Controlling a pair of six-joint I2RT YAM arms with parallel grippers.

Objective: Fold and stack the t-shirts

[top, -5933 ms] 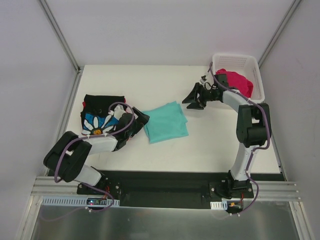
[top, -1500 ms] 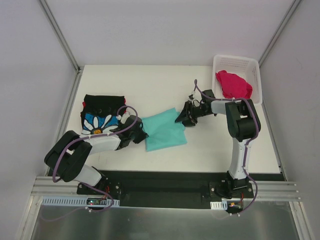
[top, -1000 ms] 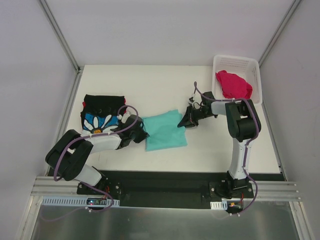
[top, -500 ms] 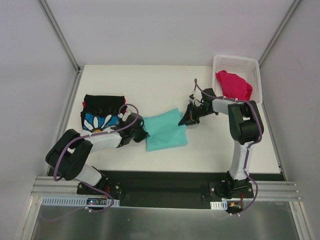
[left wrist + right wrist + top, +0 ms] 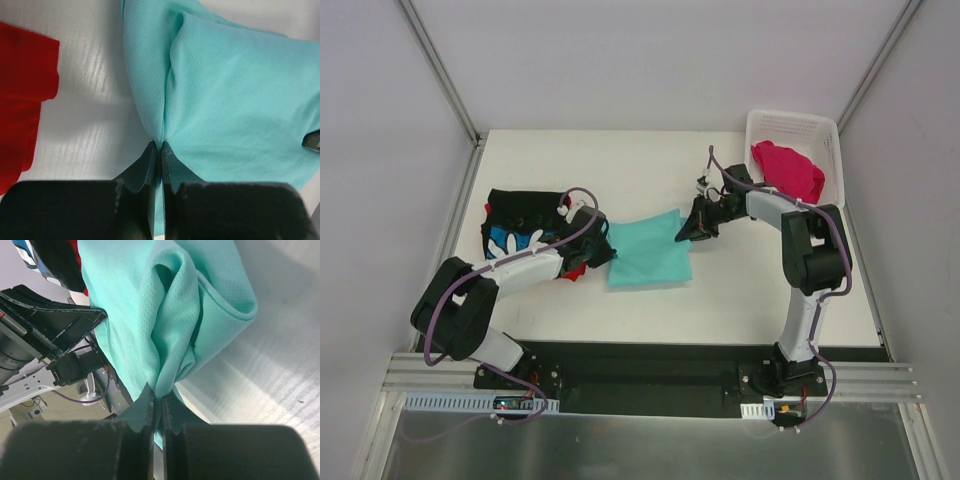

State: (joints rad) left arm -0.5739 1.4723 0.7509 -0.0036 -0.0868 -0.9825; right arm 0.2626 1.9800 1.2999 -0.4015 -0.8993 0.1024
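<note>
**Two-sided grasp on the shirt.** The plain mint-teal cloth t-shirt (image 5: 648,257) lies folded near the middle of the white worktop (image 5: 620,165), between the two arms. The right tool (image 5: 159,397) has just closed. A second ago its jaws stood partly apart at the shirt's right edge, and now they meet on a bunched fold there, which rises slightly off the surface. The left tool (image 5: 159,149) has also closed on a thin pleat of the shirt's left edge. You may therefore read the shirt as held at both ends, probably ready to be lifted and carried toward the stack. The left arm (image 5: 520,272) lies low, stretched from its base across the black cloth t-shirt with a white daisy on blue (image 5: 520,212), with a red cloth t-shirt (image 5: 22,95) showing just beside its tool. The right arm (image 5: 810,250) stands with its elbow raised, its forearm sloping left and down to the shirt. The magenta-pink cloth t-shirt (image 5: 788,170) sits crumpled in the white plastic lattice basket (image 5: 790,115) and is not yet folded.
</note>
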